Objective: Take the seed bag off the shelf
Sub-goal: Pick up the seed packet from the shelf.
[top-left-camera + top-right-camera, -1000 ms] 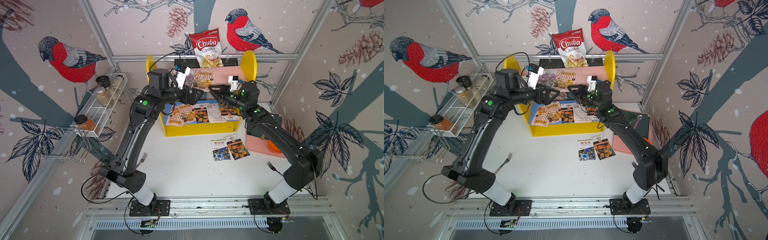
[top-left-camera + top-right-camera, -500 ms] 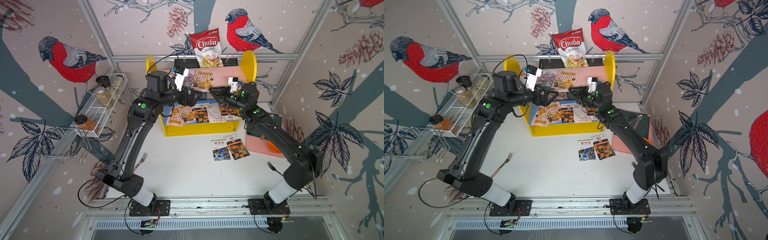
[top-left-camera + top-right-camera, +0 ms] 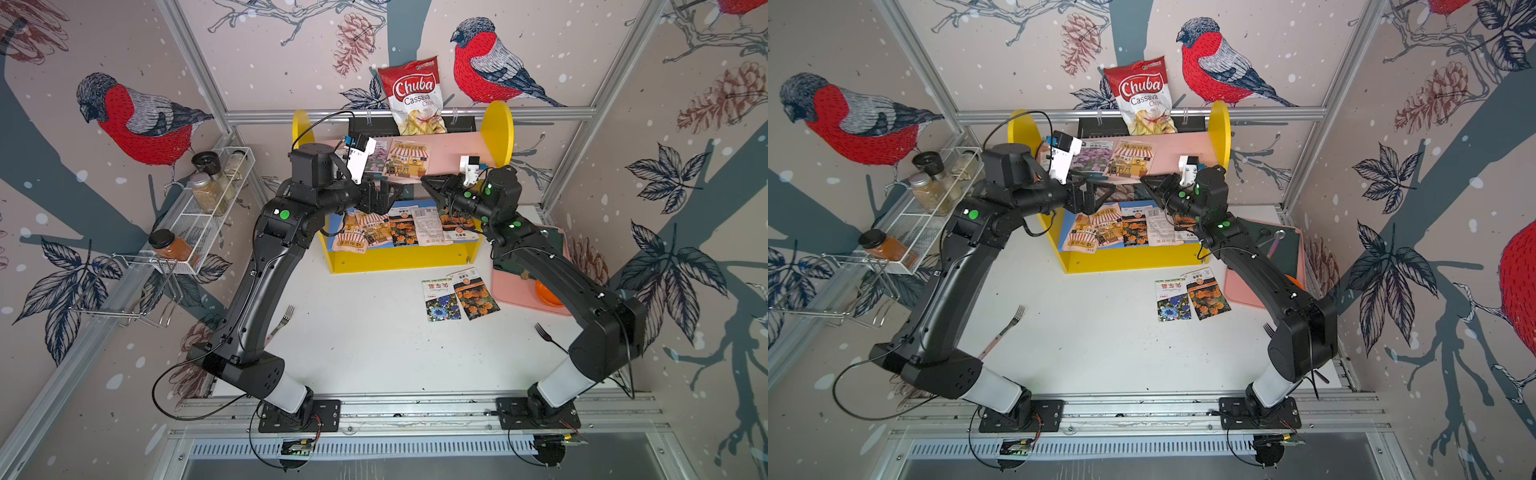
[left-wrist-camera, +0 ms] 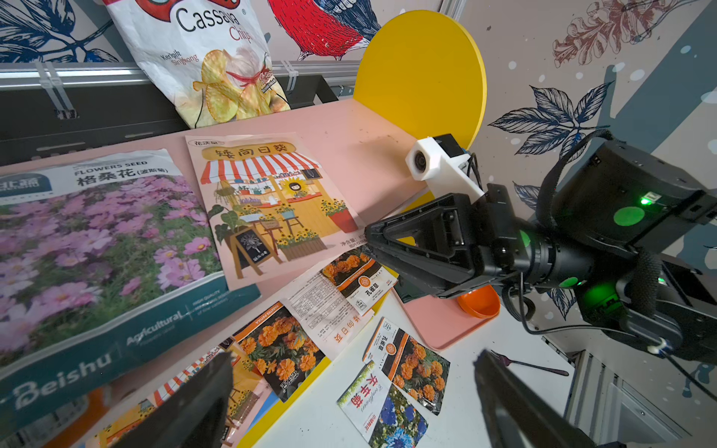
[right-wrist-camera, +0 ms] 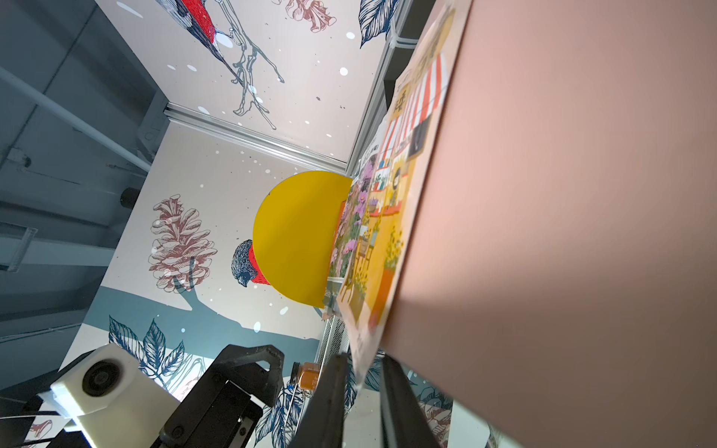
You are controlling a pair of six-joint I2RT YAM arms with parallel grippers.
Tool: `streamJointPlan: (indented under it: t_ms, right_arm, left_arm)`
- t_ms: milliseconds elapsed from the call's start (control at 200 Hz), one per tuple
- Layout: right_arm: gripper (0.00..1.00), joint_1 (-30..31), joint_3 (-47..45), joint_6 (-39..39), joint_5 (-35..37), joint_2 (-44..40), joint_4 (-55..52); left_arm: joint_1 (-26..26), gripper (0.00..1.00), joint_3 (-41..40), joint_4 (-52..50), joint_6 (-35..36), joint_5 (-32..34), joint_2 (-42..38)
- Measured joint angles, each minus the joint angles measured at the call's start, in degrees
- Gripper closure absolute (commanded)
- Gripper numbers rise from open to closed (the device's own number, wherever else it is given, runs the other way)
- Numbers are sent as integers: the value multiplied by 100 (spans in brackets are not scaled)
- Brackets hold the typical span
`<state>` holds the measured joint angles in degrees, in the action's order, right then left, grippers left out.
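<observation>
Pink shelf board (image 3: pixel 457 149) bears a "Beishu FLOWERS SEED" bag (image 4: pixel 97 240) and a flat striped-awning seed bag (image 4: pixel 267 201), corner pinched by the right gripper (image 4: pixel 368 237); left gripper (image 3: pixel 394 193) gapes empty.

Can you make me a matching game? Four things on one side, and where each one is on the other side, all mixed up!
Things:
1. chips bag
2. shop-picture seed bag
3. blue-flower seed packet
4. orange spice jar

Places:
A. lying on the white table
B. in the wire rack
C. corner between the right gripper jaws
D. propped up behind the shelf

Pairs: 1-D, 2-C, 3-A, 4-B
</observation>
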<state>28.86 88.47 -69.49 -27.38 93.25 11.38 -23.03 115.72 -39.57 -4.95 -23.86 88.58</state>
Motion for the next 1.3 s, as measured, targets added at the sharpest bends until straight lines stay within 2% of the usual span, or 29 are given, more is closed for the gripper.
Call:
streamJointPlan:
  t_ms: [615,911,1056,1301]
  right_arm:
    - [99,-31,-81,-96,238,35,315]
    - [100,-33,-621,-72,236,-358,350]
    - [100,-125,-903,33,232,-654,332]
    - [100,-267,-1069,74,190,-804,332]
  left_arm:
    - [0,3,-380,76,90,144,-407]
    - [0,3,-1040,249,22,184,-785]
    - [0,4,-1694,695,-490,103,-1012]
    - [0,9,-2433,1648,-1963,-234,-1036]
